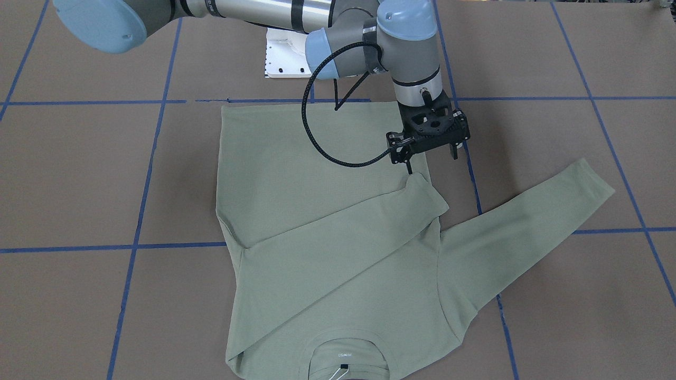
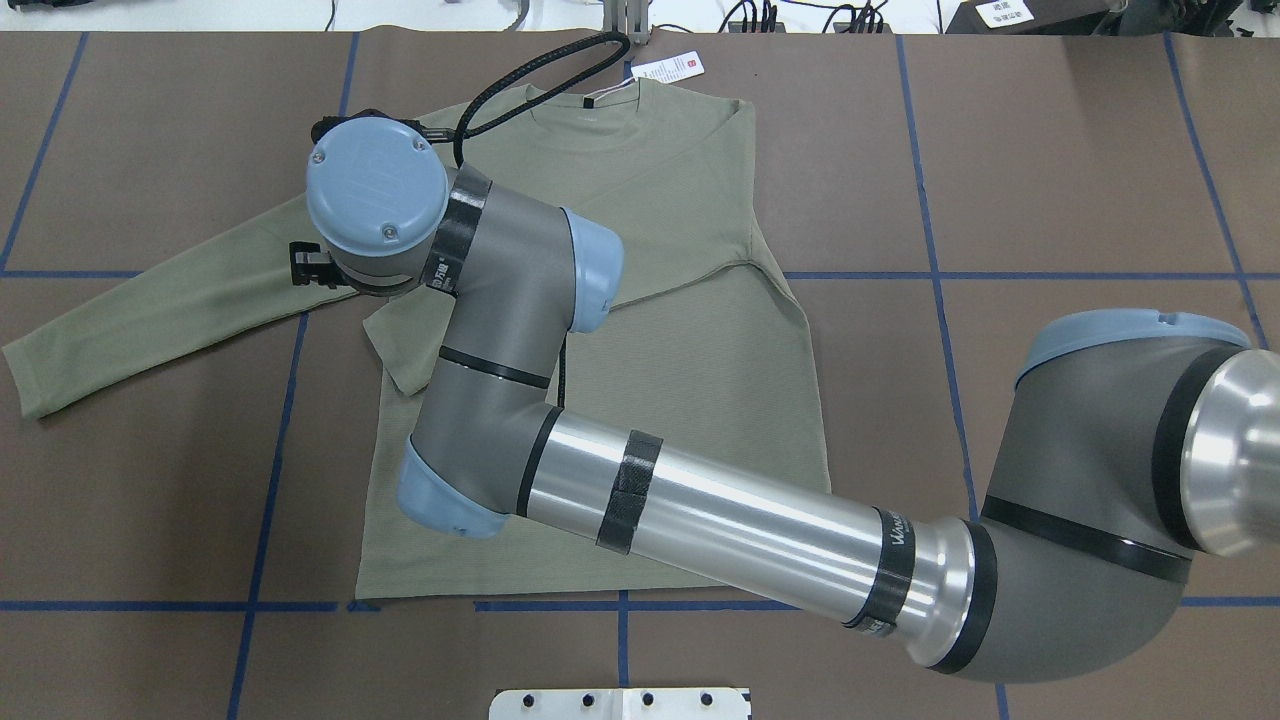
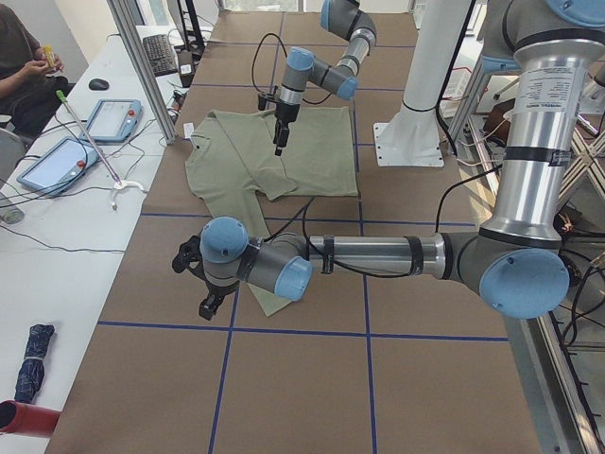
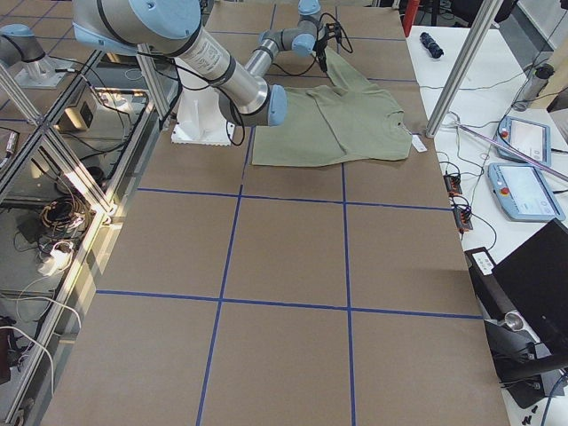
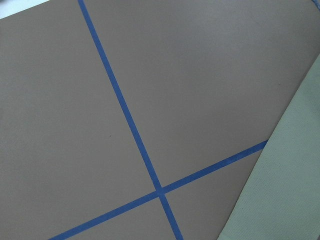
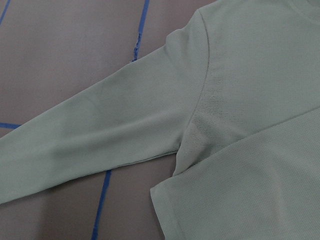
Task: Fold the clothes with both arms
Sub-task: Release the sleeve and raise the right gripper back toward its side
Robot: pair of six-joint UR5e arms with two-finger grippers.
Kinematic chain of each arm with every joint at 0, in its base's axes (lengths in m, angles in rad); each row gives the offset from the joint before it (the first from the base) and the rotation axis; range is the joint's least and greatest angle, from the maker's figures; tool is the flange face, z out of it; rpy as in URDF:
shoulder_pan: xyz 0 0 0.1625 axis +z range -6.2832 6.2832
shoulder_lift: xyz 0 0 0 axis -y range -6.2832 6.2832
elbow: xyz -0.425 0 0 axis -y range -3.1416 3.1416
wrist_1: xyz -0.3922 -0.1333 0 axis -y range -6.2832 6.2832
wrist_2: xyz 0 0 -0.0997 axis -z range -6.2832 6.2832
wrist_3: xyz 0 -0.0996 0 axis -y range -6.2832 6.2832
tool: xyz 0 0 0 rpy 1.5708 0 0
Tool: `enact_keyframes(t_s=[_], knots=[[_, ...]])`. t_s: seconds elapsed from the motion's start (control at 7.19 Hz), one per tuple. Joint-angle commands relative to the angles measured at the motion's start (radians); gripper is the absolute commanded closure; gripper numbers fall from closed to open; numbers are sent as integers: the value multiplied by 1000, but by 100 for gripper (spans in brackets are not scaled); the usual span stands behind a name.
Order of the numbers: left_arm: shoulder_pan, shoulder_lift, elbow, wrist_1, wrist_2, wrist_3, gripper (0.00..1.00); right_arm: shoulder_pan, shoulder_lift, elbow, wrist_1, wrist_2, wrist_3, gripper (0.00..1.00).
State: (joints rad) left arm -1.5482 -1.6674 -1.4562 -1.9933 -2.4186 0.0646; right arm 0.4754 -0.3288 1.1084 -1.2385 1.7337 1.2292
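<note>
Overhead: right arm [image 2: 720, 520] is covering a band of the sage-green shirt [image 2: 700, 200], lower body up to the spread sleeve's shoulder; its wrist is hiding most of the right gripper [image 1: 432, 163]. Front view: bottom edge is cutting the collar [image 1: 346, 338]; what looks like tag string [image 1: 338, 374] is running off-frame. Side view: left gripper [image 3: 208, 298] is showing wide open.

I'm looking at a long table covered in brown paper [image 1: 79, 174], marked into big squares by strips of blue tape [image 5: 130, 125]. A white desk [image 3: 57, 284] runs alongside it. It carries two grey touch-screen pendants [image 3: 113, 118], a black keyboard [image 3: 163, 55], loose wires and a folded dark umbrella [image 3: 30, 364]. A seated person in a dark top [image 3: 19, 57] sits at that desk. Slanted silver aluminium posts [image 3: 142, 66] rise from the table's edge. Tangled cables [image 4: 62, 213] lie on the floor behind metal framing.
</note>
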Motion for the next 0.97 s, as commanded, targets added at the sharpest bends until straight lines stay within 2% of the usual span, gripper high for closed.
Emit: enact_keyframes(t_s=[0.0, 0.14, 0.28, 0.42, 0.56, 0.7, 0.83], knots=[[78, 24, 2, -179, 12, -351, 0, 67, -82, 183, -290, 114, 39, 0], [115, 81, 5, -358, 54, -497, 0, 103, -230, 394, -415, 122, 21, 0], [241, 118, -19, -446, 246, -617, 0, 164, -378, 548, -474, 180, 3, 0], [314, 174, -20, -552, 277, -773, 0, 249, -520, 662, -484, 281, -63, 0], [377, 233, -20, -641, 330, -924, 0, 322, -656, 758, -484, 347, -124, 0], [413, 256, -21, -672, 351, -1004, 0, 374, -767, 828, -484, 392, -229, 0], [430, 267, -21, -673, 375, -1041, 0, 414, -835, 853, -484, 415, -294, 0]])
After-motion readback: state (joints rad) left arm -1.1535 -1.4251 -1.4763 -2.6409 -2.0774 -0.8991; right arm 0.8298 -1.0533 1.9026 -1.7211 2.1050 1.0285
